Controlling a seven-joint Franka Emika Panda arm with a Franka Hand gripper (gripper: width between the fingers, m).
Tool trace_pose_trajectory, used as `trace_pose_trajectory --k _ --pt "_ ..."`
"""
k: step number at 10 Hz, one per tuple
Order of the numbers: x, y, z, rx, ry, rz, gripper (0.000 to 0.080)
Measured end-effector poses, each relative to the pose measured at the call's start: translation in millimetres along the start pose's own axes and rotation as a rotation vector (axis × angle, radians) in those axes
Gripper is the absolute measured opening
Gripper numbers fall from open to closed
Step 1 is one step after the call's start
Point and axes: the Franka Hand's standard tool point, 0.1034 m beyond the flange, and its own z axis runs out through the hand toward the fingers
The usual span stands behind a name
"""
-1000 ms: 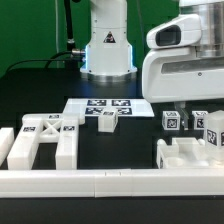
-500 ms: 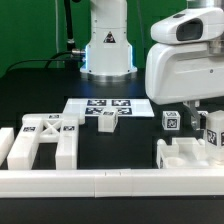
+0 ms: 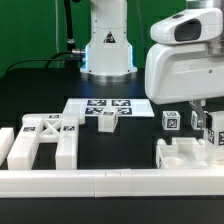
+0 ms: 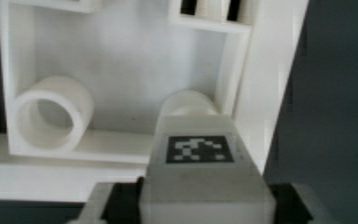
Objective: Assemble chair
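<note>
At the exterior view's right, my gripper (image 3: 210, 122) has come down over an upright white square chair leg (image 3: 215, 135) with a tag on it. The wrist view shows that leg (image 4: 202, 140), tag facing the camera, filling the gap between the two dark fingers (image 4: 123, 200); my gripper (image 4: 202, 208) is shut on it. A small tagged cube (image 3: 171, 122) stands just behind it. A white chair part with a round hole (image 4: 51, 110) lies right by the held leg, also seen low at the front right (image 3: 185, 155).
An X-braced chair frame (image 3: 45, 135) lies at the exterior view's left. The marker board (image 3: 92, 106) sits mid-table with a small tagged part (image 3: 108, 120) in front of it. A long white border rail (image 3: 110, 182) runs along the front. The arm's base (image 3: 108, 50) stands behind.
The arm has turned its wrist slightly over the leg. The jaws have shut on that leg.
</note>
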Motion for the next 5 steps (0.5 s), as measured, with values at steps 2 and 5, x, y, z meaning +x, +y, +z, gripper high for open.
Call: trace_pose_trajectory --k 2,5 --pt "0.8 0.0 1.5 0.05 0.039 0.326 0.0285" --pt "1.1 -4.1 2.4 0.052 0.052 0.793 0.0285"
